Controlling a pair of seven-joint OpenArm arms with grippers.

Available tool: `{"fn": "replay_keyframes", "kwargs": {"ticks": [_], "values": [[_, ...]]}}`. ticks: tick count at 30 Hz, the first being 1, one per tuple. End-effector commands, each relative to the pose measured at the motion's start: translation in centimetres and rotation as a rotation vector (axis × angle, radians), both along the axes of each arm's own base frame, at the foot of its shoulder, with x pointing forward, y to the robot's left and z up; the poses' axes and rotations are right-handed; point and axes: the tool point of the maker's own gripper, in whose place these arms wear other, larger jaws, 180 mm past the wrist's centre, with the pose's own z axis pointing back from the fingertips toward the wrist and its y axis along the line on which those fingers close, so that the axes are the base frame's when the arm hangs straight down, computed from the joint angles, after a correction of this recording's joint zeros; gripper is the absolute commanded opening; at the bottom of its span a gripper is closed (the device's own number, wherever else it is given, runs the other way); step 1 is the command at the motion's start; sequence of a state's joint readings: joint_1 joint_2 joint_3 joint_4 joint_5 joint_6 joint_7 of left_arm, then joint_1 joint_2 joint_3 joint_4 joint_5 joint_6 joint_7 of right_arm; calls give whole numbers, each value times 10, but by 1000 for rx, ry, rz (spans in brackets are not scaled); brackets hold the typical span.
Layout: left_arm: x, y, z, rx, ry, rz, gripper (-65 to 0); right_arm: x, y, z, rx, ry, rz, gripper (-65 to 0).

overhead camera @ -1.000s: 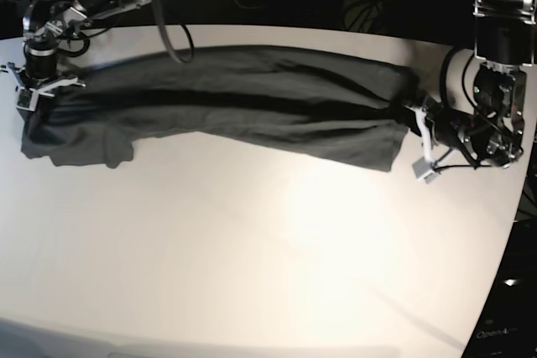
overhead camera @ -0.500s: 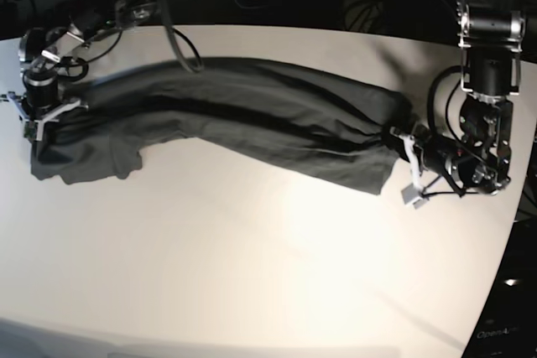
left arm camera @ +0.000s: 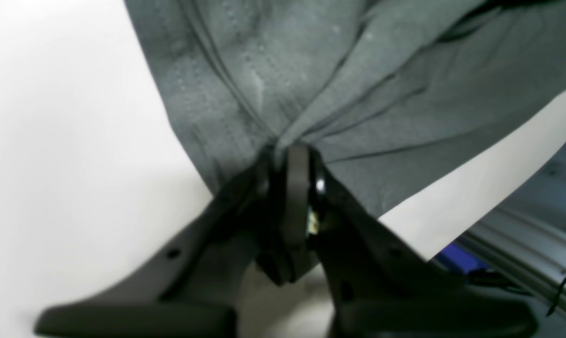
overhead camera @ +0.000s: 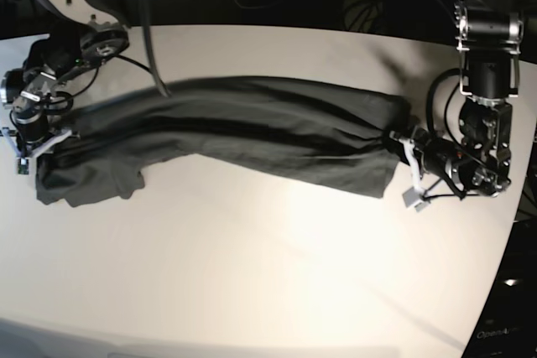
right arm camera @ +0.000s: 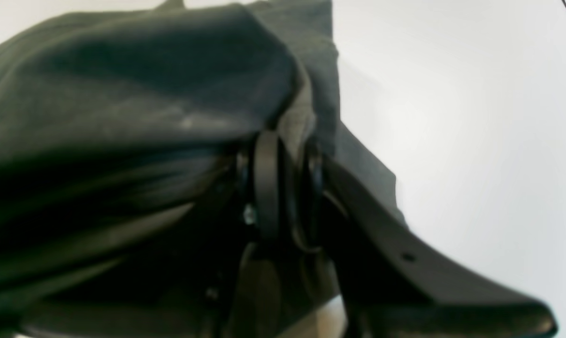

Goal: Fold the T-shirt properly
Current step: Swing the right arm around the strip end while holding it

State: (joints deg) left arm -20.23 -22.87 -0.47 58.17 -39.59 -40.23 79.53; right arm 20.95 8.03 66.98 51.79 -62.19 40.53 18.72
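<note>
Across the white surface (overhead camera: 277, 257) the T-shirt (overhead camera: 252, 127) lay stretched out as a long dark band, running from the far left edge of the base view to the right side. It was doubled along its length, with a deep crease line down the middle, and one sleeve end sagged loose near the left end.

The left pincer (overhead camera: 401, 142), on the right of the base view, was closed on the shirt's edge. Its wrist view showed the cloth gathered into a tight pucker right at the fingertips (left arm camera: 296, 157), with folds fanning away from that spot. The right pincer (overhead camera: 33, 147), at the other end, was likewise clamped on cloth. In its wrist view, which was blurred, the fabric bunched over and around the closed tips (right arm camera: 266, 150).

As a judgement, the fold was partly made: the shirt appeared to have been brought over once lengthwise and was held taut between the two arms. What seemed left was to lay it flat, tidy the loose sleeve, and fold the long strip across its length into a compact shape. The wrinkles and the slack corner at the left suggested that smoothing would be needed before any neat final fold.
</note>
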Motion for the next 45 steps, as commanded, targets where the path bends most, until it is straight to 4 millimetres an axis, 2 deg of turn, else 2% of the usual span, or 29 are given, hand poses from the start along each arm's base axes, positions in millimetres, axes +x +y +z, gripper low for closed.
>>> {"fn": "replay_keyframes", "kwargs": {"ticks": [1, 3, 10, 13, 18, 21, 29, 35, 39, 41, 43, 45], "values": [[9, 17, 8, 45, -21, 18, -609, -9, -13, -3, -34, 66, -13, -582], [12, 21, 11, 36, -32, 42, -609, -12, -21, 0, -45, 68, -22, -582], [14, 24, 13, 24, -41, 71, -609, -48, -44, -5, -53, 81, -68, -582], [14, 23, 13, 23, -41, 69, -609, -57, -45, -8, -54, 90, -71, -582], [13, 22, 12, 22, -39, 67, -609, -53, -47, -4, -59, 81, -73, -579], [12, 22, 11, 23, -35, 66, -609, -52, -54, 8, -98, 66, -80, -577], [2, 22, 4, 22, -14, 66, -609, -46, -50, 32, -164, 12, -84, -579], [3, 20, 6, 7, -23, 72, -609, -36, -35, 42, -171, -95, -38, -577], [8, 8, 17, -95, -49, 90, -609, -35, -34, 41, -168, -97, -36, -577], [14, 9, 27, -137, -71, 103, -609, -35, -33, 41, -167, -99, -35, -579], [28, 5, 45, -179, -120, 105, -609, -35, -31, 40, -162, -101, -34, -580], [37, 13, 61, -200, -162, 112, -609, -34, -28, 39, -158, -101, -33, -580]]}}
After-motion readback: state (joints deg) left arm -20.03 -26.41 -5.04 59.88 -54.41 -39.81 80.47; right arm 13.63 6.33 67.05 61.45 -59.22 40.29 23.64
